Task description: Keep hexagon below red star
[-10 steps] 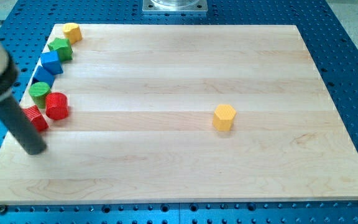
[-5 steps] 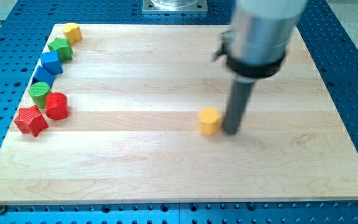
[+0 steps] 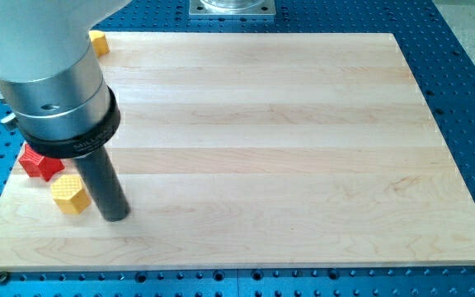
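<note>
The yellow hexagon [image 3: 70,194] sits near the board's left edge, low in the view. The red star [image 3: 39,163] lies just above and left of it, partly hidden by the arm. My tip [image 3: 116,216] rests on the board right beside the hexagon, on its right side, touching or nearly touching it. The arm's grey body covers the upper left of the view.
A second yellow block [image 3: 98,42] peeks out at the board's top left corner. The other blocks along the left edge are hidden behind the arm. The wooden board [image 3: 303,148] lies on a blue perforated table.
The hexagon has been pushed from the board's middle to the far left, ending just below the red star. My tip moved left with it, staying on its right side.
</note>
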Motion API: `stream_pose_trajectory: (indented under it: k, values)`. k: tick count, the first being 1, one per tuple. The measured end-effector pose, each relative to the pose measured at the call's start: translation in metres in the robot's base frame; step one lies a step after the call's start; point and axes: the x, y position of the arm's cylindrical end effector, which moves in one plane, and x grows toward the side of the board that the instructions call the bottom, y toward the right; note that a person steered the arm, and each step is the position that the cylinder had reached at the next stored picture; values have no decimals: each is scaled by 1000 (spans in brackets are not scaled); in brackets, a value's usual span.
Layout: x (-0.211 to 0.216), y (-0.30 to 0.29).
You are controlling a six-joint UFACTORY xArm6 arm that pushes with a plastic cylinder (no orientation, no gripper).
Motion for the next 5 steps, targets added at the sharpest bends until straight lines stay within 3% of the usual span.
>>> stream_pose_trajectory:
  k: [1, 2, 4, 5]
  values:
    - [4, -64]
    - [-14, -32]
    - [-43, -61]
    - [-61, -24]
